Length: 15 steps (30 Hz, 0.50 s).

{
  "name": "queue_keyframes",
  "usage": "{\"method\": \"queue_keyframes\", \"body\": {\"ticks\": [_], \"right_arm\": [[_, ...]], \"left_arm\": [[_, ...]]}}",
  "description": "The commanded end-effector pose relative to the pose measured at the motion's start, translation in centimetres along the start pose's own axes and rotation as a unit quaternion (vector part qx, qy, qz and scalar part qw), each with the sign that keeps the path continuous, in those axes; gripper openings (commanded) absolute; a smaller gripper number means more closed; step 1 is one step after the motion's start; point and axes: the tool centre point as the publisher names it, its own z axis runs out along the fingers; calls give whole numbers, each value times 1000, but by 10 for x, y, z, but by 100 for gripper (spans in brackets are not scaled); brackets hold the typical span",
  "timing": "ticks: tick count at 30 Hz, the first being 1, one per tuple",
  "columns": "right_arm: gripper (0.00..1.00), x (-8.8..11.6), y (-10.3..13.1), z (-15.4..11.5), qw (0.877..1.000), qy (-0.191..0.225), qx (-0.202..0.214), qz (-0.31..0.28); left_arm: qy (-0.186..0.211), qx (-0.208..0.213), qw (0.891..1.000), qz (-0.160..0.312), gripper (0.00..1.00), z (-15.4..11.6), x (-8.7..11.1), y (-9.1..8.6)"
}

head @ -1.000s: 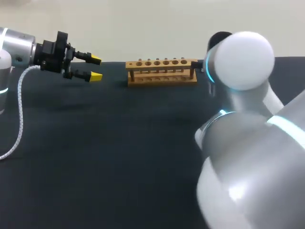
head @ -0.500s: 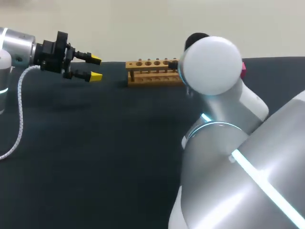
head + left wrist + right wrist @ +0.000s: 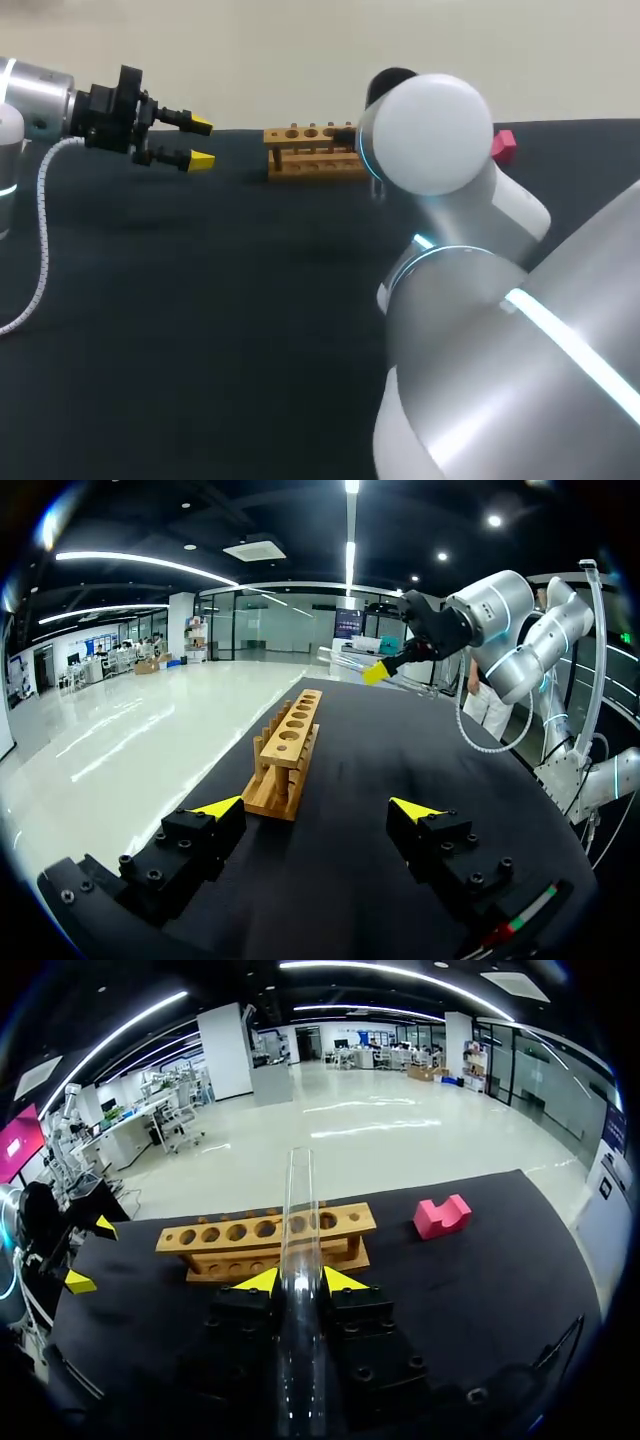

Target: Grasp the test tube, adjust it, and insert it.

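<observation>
A clear glass test tube [image 3: 298, 1210] stands between the two yellow tips of my right gripper [image 3: 302, 1282], which is shut on it, the tube pointing out ahead towards the wooden rack [image 3: 265, 1235]. The rack [image 3: 310, 150] with its row of holes sits at the table's far side; its right end is hidden behind my right arm [image 3: 430, 140]. My left gripper [image 3: 201, 143] hangs open and empty left of the rack. In the left wrist view the left gripper [image 3: 318, 810] stands open with the rack [image 3: 285, 750] ahead of it and the right gripper [image 3: 378, 671] beyond.
A pink notched block [image 3: 442, 1216] lies on the dark table to the right of the rack, also seen as the pink block [image 3: 503, 145] past my right arm. My left gripper [image 3: 88, 1254] shows to the rack's left in the right wrist view.
My right arm has swung left across the head view, now covering the rack's right end and uncovering the pink block. The left arm has not moved.
</observation>
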Motion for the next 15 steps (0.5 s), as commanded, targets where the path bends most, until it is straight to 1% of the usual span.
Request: {"method": "queue_keyframes", "body": {"ticks": [1, 6, 15], "right_arm": [[0, 4, 5, 4, 1000, 14, -5, -1], [0, 9, 10, 9, 1000, 23, -13, 0], [0, 13, 15, 28, 999, 36, -19, 0]], "left_arm": [[-1, 1, 1000, 2, 100, 0, 1, 1], [-1, 1, 1000, 2, 100, 0, 1, 1], [-1, 1, 1000, 2, 100, 0, 1, 1]]}}
